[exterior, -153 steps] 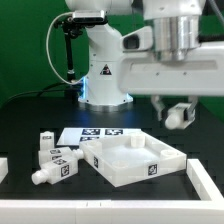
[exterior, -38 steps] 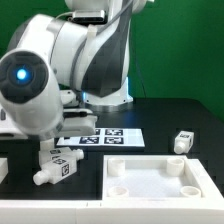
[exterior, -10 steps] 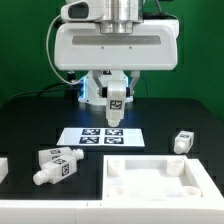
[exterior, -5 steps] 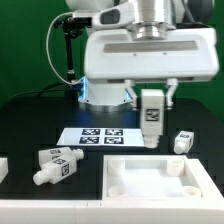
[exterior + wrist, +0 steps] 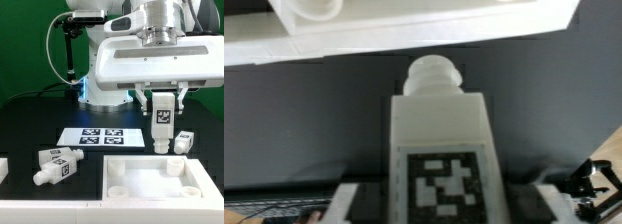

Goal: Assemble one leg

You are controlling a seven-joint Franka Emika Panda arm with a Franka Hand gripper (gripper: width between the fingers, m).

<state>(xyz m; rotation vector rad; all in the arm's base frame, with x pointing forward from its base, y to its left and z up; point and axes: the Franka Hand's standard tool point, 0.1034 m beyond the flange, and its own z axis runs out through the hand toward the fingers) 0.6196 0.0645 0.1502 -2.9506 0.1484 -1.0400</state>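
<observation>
Moved to the exterior view's right, tool [image 5: 162, 106] clamps leg [image 5: 161, 124] above black table [image 5: 28, 125], green backdrop [image 5: 20, 40].

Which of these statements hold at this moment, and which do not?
1. The gripper holds a leg upright, stub down. True.
2. That leg sits in a tabletop hole. False: it hangs clear of the tabletop, in no hole.
3. Loose legs lie on the table at the exterior view's left of the tabletop. True.
4. A leg lies on the marker board. False: the marker board carries only tags; a lone leg lies off it, at the exterior view's right.
</observation>
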